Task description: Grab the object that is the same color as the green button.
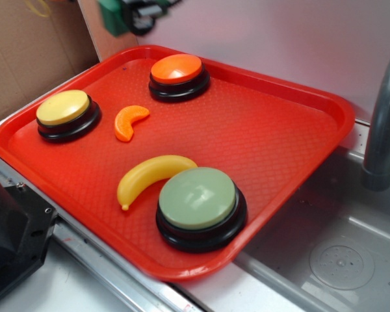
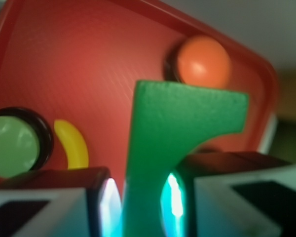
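Gripper [image 2: 140,202] fingers [image 2: 49,202] are closing tight on the green block [image 2: 172,133], pinching one leg w/ pads touching both sides. Block is matte, flat-faced, w/ a curved notch showing on its right side; it's blurry, filling the wrist view center. In the exterior view the block [image 1: 112,16] is hanging high above the tray's far edge, partly cut off by the frame top.

Below, a red plastic tray [image 1: 279,136] w/ fine grid texture and raised rounded rim is sitting by a metal sink [image 1: 341,260]. Green button [image 1: 198,197], pale domed top on black base, is sitting near the front rim, touching a smooth yellow banana [image 1: 149,177]. Orange button [image 1: 176,69] is at the back, yellow button [image 1: 63,108] at left, orange wedge [image 1: 130,121] between them. Tray's right half is lying bare. Cardboard [image 1: 26,58] is standing behind at left.
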You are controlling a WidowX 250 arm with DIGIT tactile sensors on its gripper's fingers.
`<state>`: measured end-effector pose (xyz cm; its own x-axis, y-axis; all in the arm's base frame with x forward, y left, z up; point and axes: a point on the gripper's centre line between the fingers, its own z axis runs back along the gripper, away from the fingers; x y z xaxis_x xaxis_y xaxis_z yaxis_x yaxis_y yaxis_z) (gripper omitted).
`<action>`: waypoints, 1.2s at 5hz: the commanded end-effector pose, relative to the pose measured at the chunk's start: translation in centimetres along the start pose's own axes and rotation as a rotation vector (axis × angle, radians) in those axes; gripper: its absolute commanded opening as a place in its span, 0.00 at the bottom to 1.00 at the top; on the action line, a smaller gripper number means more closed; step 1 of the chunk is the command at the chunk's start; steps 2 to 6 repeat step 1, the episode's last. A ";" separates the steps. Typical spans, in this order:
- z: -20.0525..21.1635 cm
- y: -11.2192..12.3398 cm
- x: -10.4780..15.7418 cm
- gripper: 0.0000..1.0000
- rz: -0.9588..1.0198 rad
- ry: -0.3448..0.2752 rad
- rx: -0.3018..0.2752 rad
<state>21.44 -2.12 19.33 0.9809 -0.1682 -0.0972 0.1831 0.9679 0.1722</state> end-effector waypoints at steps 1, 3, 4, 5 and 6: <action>1.9 -2.5 -1.4 0.00 0.225 -0.076 -0.012; 1.9 -2.5 -1.4 0.00 0.225 -0.076 -0.012; 1.9 -2.5 -1.4 0.00 0.225 -0.076 -0.012; 1.9 -2.5 -1.4 0.00 0.225 -0.076 -0.012; 1.9 -2.5 -1.4 0.00 0.225 -0.076 -0.012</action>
